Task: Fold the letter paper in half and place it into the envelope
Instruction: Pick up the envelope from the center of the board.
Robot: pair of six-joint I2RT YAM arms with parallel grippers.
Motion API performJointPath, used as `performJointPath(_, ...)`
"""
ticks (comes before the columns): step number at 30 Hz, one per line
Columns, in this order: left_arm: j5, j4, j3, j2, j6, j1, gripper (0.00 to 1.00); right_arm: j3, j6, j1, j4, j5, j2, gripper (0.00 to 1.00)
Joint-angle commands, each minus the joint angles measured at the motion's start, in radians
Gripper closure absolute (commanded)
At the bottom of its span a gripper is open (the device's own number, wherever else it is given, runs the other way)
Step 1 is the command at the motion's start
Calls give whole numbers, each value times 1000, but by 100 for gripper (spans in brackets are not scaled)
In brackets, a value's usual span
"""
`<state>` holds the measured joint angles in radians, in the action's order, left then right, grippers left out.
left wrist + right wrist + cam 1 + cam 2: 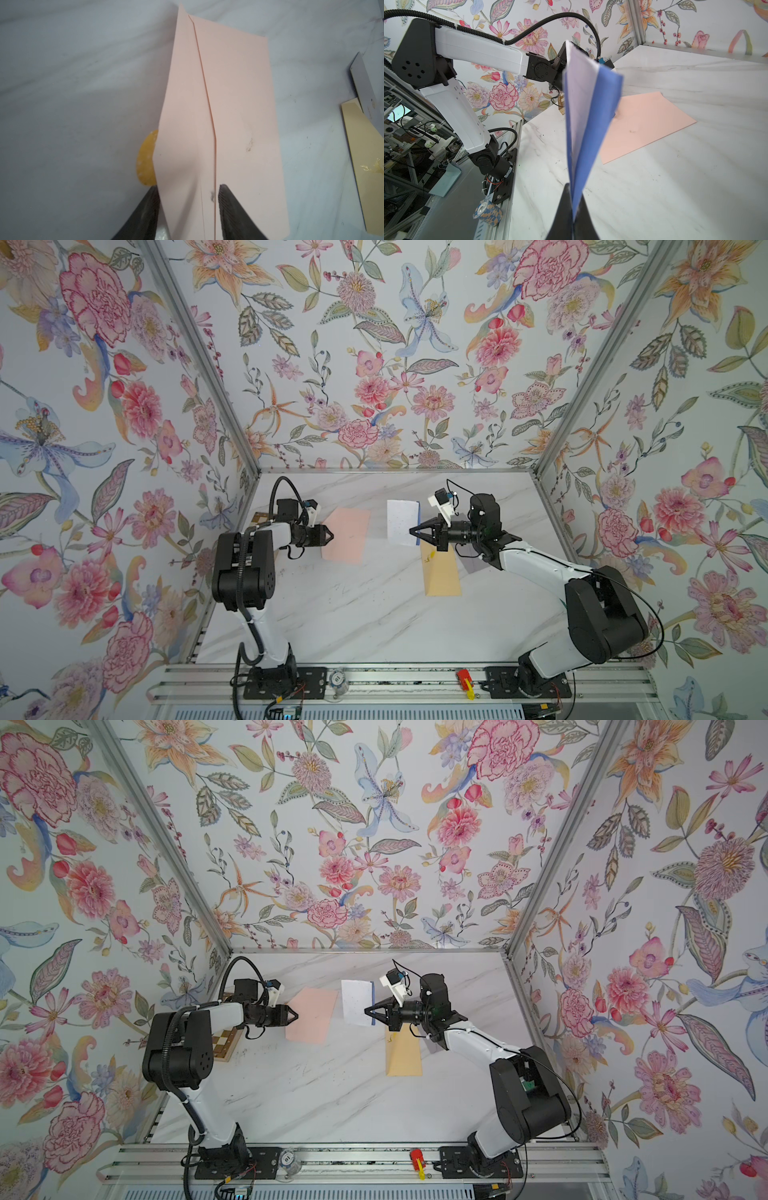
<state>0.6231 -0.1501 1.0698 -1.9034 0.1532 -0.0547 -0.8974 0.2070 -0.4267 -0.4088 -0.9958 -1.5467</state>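
Top views, both: how far along? (RK)

Roughly halfway, by my reading. On the white marble-look worktop (374,614) the flat pink paper envelope (347,537) lies flap side up, toward the back. The white letter paper with a blue back (401,522) is already folded in half. It is off the worktop, in the air just beside the envelope and not touching it. Still to do: open the mouth and slide the sheet in. (JM)

Arm poses? (RK)

The left arm (274,531) reaches low and level to the envelope edge nearest it. The right arm (540,568) stretches inward with its wrist raised. The right tool (412,531) is pinched tight on the folded sheet, which stands up from it. The left tool (189,186) is half-wide, with one finger behind the lifted flap and the other on the envelope's face. In the left wrist view it does not look clamped. (JM)
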Motion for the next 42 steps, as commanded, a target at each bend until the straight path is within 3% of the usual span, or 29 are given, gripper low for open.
performJointPath(1,-5,-22,2,-34,-14,10,56,-17,9,-6,-21,-10,-10,100)
performJointPath(7,-28,-18,4,-20,-21,21,73,-11,6,-5,-24,-9,-16,100)
performJointPath(11,-37,-24,12,9,-29,29,90,-40,-26,-3,30,-10,-26,100)
performJointPath(16,-71,-63,32,80,-56,51,97,-110,-153,-4,201,39,-13,100)
performJointPath(19,-74,-115,62,122,-83,63,99,-210,-317,-7,410,121,-11,100)
performJointPath(23,-81,-224,138,181,-144,109,100,-379,-648,-49,703,324,-14,100)
performJointPath(26,-95,-317,213,195,-186,157,100,-419,-872,-102,746,557,12,100)
performJointPath(29,-54,-437,304,173,-242,201,100,-430,-1137,-143,772,714,29,100)
performJointPath(33,81,-551,386,133,-319,236,100,-383,-1473,-191,726,960,42,100)
performJointPath(35,149,-601,416,116,-359,244,100,-377,-1568,-198,714,1045,37,100)
performJointPath(37,144,-657,441,99,-389,259,100,-376,-1616,-198,704,1104,35,100)
performJointPath(42,170,-721,457,55,-432,280,100,-369,-1667,-206,712,1128,54,100)
